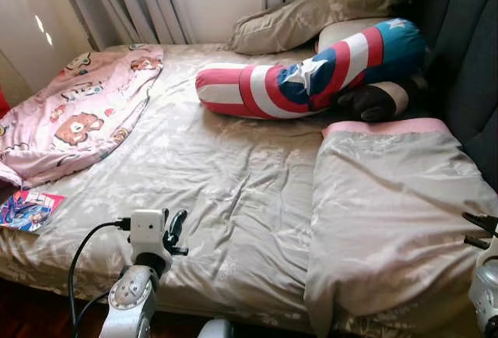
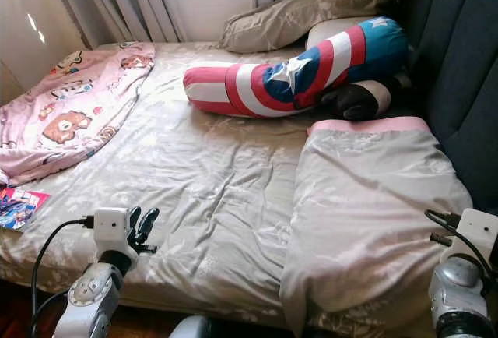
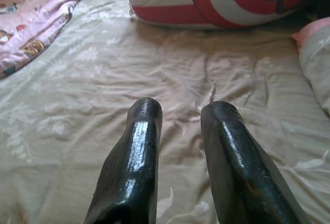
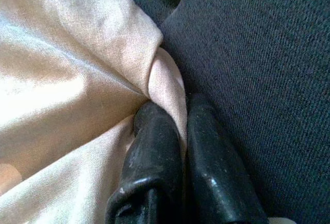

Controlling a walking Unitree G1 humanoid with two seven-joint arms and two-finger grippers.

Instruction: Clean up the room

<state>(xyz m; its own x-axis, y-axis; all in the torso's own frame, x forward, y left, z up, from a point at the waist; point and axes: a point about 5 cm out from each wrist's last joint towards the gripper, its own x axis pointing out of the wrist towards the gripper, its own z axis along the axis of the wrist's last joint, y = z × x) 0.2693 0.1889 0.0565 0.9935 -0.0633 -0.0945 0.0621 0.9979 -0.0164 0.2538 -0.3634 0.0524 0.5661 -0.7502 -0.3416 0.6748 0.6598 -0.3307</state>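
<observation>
The bed (image 1: 233,174) is seen from above its side by both eye views, aimed down toward 12 o'clock; nearly the same scene is shared. The sheet is skimmed low and close by the left wrist view, facing the bolster (image 3: 216,2). The blanket (image 4: 62,79) is pressed against by the right wrist view.

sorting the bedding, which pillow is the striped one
The long bolster pillow in red, white and blue stripes with stars; the beige pillow behind it is plain.

Pink cartoon-bear blanket (image 1: 74,116); red-white-blue star bolster (image 1: 311,73); beige leaf-print sheet (image 1: 210,174).
</observation>
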